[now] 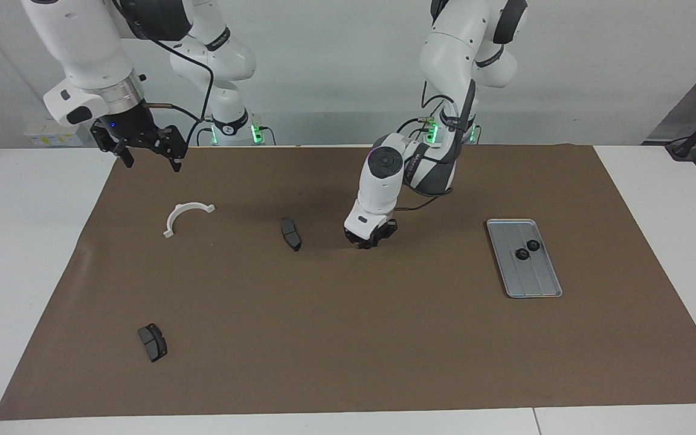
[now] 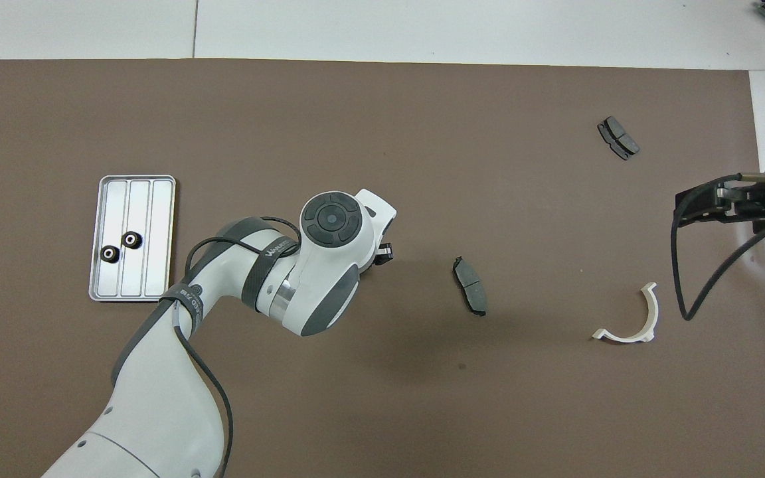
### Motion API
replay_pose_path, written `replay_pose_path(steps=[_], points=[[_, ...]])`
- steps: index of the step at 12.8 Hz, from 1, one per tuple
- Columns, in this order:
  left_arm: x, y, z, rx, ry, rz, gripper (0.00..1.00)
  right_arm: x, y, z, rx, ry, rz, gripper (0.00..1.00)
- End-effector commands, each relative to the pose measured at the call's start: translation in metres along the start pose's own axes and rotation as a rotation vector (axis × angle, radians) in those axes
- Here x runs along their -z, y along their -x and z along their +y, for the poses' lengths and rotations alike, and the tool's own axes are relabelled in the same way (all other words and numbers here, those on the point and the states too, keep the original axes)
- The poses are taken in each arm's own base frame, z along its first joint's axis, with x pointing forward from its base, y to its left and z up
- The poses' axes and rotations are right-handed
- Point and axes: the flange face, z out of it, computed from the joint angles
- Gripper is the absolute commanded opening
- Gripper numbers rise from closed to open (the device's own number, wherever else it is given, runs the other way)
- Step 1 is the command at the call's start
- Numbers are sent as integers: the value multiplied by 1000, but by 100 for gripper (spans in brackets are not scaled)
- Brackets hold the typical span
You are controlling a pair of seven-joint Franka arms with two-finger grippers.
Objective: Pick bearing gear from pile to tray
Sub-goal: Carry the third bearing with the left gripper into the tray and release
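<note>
Since the facing view shows the most, I'll start there: left gripper (image 1: 371,242) is down at the brown mat (image 1: 348,338), and I can't tell whether its fingers are pinching anything. Right gripper (image 1: 148,158) hangs spread wide over the mat's edge at the right arm's end. Two small black round gears (image 1: 527,249) sit in the flat silver-grey metal tray (image 1: 541,289).

From overhead, the wrist hides the left fingers. One dark grey brake pad (image 2: 470,285) lies near it, and a white curved half-ring bracket (image 2: 628,318) lies toward the right arm's end.
</note>
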Motion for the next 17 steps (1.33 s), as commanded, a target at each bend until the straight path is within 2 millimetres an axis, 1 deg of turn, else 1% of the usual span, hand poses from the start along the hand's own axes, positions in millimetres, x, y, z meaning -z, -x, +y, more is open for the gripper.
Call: replay_pose_path(steps=[1, 4, 7, 8, 9, 10, 11, 12, 13, 14, 16, 17], points=[[1, 0, -6, 7, 3, 4, 27, 1, 1, -5, -32, -18, -10, 100], [1, 0, -6, 7, 4, 5, 15, 1, 2, -8, -47, -17, -10, 100], [2, -1, -6, 8, 4, 6, 9, 0, 2, -9, -52, -17, -11, 100], [3, -3, -7, 12, 5, 7, 6, 0, 2, -9, -53, -17, -11, 100], [8, -7, -8, 18, 9, 14, 6, 1, 3, -10, -53, -17, -8, 100], [16, -16, -17, 38, 13, 19, 6, 1, 3, -10, -53, -17, -6, 100], [30, -32, -34, 69, 21, 29, 5, 1, 3, -10, -50, -17, -6, 100], [43, -44, -45, 89, 26, 37, 4, 0, 3, -10, -50, -17, -8, 100], [52, -56, -58, 110, 23, 38, 4, 1, 3, -10, -50, -17, -6, 100], [63, -69, -75, 139, 24, 41, 4, 0, 3, -10, -49, -17, -8, 100], [81, -84, -118, 101, 11, 26, 4, 1, 3, -10, -49, -17, -5, 100], [90, -93, -147, 75, 0, 7, 4, 1, 3, -11, -49, -19, -5, 100]])
